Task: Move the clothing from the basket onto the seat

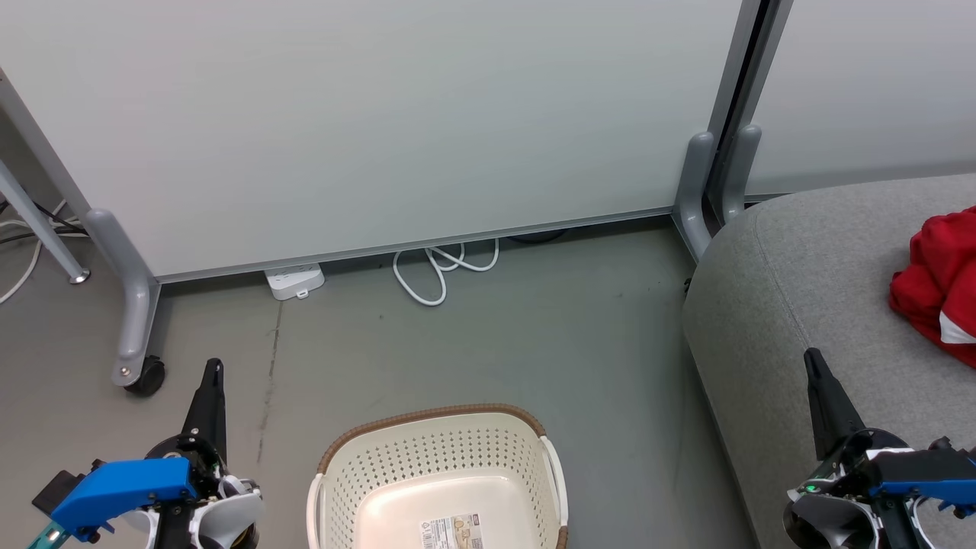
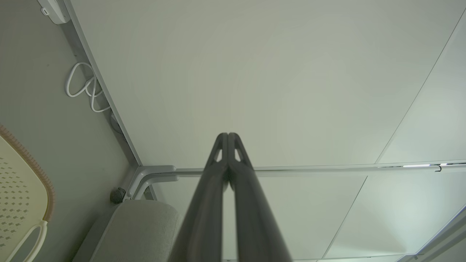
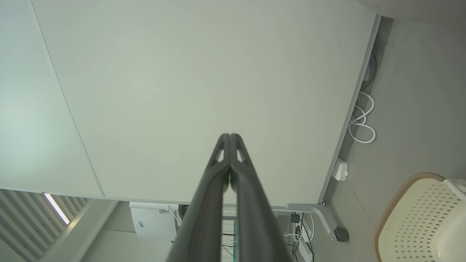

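We see clothing [image 1: 942, 286] bunched on the seat [image 1: 793, 305] at 3 o'clock, basket [image 1: 438, 473] upright at 6. Left tool [image 1: 215, 367] and right tool [image 1: 811, 355] point to 12, fingers together.

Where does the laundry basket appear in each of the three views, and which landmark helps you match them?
Head view: basket at bottom centre, on the floor.
Left wrist view: basket at the lower left edge.
Right wrist view: basket in the lower right corner.
Shared landmark: the coiled white cable at the panel's foot.
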You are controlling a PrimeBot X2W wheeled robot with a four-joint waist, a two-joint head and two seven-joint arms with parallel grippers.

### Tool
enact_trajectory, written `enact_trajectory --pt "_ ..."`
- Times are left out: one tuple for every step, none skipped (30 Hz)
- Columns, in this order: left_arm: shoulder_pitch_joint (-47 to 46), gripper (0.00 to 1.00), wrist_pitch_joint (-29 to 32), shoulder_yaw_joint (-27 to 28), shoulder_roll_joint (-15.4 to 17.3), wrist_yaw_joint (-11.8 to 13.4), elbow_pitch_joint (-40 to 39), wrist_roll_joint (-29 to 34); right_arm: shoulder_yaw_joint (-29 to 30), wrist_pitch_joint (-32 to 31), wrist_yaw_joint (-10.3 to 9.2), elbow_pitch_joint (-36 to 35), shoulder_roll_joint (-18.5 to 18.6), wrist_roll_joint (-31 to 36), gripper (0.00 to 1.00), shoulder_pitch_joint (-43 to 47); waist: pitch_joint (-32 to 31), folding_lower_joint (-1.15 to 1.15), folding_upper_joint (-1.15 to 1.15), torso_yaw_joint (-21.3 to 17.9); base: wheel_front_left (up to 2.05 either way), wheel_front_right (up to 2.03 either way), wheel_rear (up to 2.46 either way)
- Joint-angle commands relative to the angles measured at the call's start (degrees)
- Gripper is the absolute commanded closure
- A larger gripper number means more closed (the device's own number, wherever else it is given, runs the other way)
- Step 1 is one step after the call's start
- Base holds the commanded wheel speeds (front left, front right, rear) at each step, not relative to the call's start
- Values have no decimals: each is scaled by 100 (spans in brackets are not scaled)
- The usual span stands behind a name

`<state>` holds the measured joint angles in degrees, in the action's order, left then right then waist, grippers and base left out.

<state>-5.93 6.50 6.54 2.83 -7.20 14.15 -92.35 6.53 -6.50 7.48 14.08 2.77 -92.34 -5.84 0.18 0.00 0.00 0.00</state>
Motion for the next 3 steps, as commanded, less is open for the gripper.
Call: enact_trajectory --pt "-53 100 27 12 9 -56 -24 -13 8 -29 2 -16 19 -15 100 -67 0 0 0 0 0 0 0" --pt "-53 100 27 12 9 -56 -24 -13 8 -29 2 -16 19 -15 100 -67 0 0 0 0 0 0 0" --pt "-53 100 27 12 9 -56 -24 -13 8 -29 2 -16 19 -15 100 -67 0 0 0 0 0 0 0"
